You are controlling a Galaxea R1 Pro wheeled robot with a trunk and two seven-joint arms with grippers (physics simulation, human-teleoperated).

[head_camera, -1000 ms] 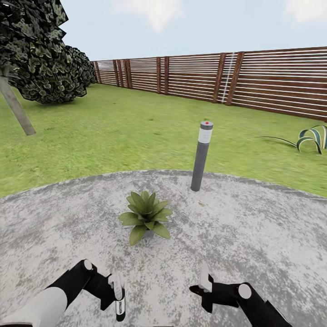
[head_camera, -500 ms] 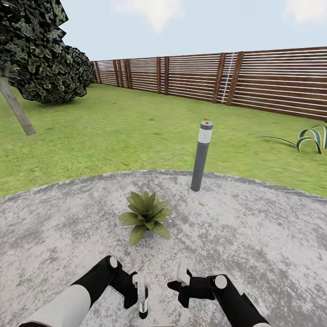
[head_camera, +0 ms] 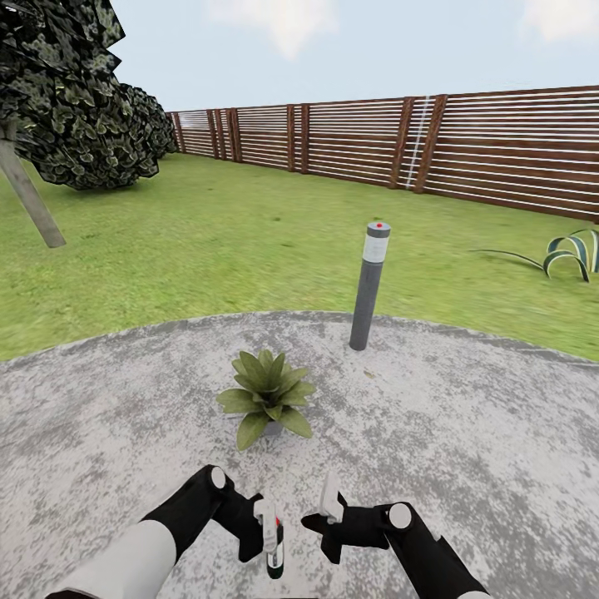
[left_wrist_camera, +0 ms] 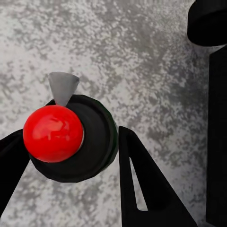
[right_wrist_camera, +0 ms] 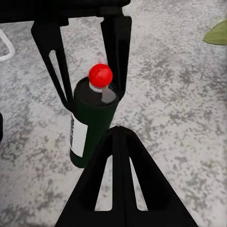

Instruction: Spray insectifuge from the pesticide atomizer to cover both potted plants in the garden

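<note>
Grey mottled paving (head_camera: 466, 433) spread in a broad round patch across the foreground, ringed by green lawn (head_camera: 208, 249) running back to a brown horizontal-slat fence (head_camera: 466, 146) under a pale sky. At far left, a dark leafy tree (head_camera: 58, 100) with a slanted grey trunk, standing on the grass. Nearer the middle, on the paving, a potted plant (head_camera: 268, 395), a low rosette of broad pointed green leaves, upright and well apart from both arms. Just behind and to its right, at the paving's edge, a tall grey bollard lamp (head_camera: 370, 284) with a red dot on top. At far right on the grass, a striped agave (head_camera: 572, 251). Low in front, left gripper (head_camera: 268, 537) with fingers (left_wrist_camera: 142, 184) clamped on the pesticide atomizer (head_camera: 274, 556), bottle held upright above the paving, red tip up, white label showing on its dark-green side in the right wrist view (right_wrist_camera: 92, 127). Close beside it to the right, right gripper (head_camera: 330, 503), aimed toward the bottle; whether its fingers (right_wrist_camera: 118, 184) are apart or together cannot be told.
</note>
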